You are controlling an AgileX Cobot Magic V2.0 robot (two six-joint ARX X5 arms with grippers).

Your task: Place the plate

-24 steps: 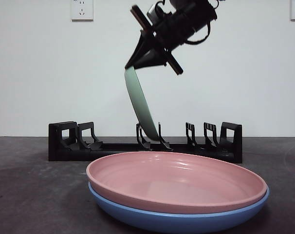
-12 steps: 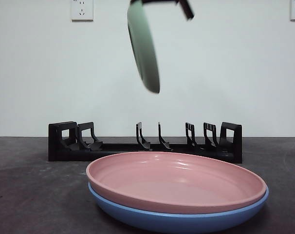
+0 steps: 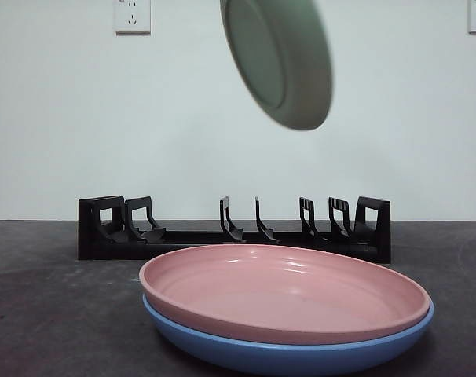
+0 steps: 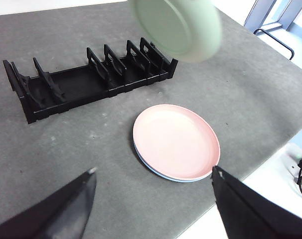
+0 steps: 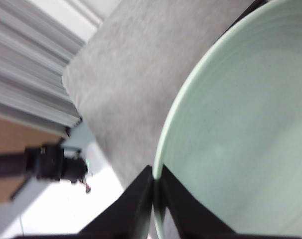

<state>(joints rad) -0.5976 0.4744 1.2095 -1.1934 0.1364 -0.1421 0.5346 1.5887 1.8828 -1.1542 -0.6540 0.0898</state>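
Plates and a black rack (image 3: 234,229) share the dark grey counter (image 3: 57,314), and the rack serves as the landmark for everything else. High above the rack, clear of all its slots, hangs a pale green plate (image 3: 279,56), tilted so that its underside faces partly toward the front camera; its outline is blurred there, so the exact angle is hard to judge. The right pincer (image 5: 154,191) is clenched on the rim of this green plate, its two black jaws pressed to either side of the edge, as the right wrist view shows close up. From the left wrist view the same green plate (image 4: 177,26) floats over the far end of the rack (image 4: 91,77), not touching any of the upright dividers. In front of the rack, on the side nearer the front camera, a pink plate (image 3: 285,290) lies nested in a blue plate (image 3: 222,345), the two stacked flat on the counter and standing apart from the rack. The left pincer (image 4: 153,204) hovers well back from the rack, beyond the stacked plates, its jaws spread wide and gripping nothing. Behind the rack rises a white wall (image 3: 65,118) carrying a power socket (image 3: 132,15) above the rack's left end.
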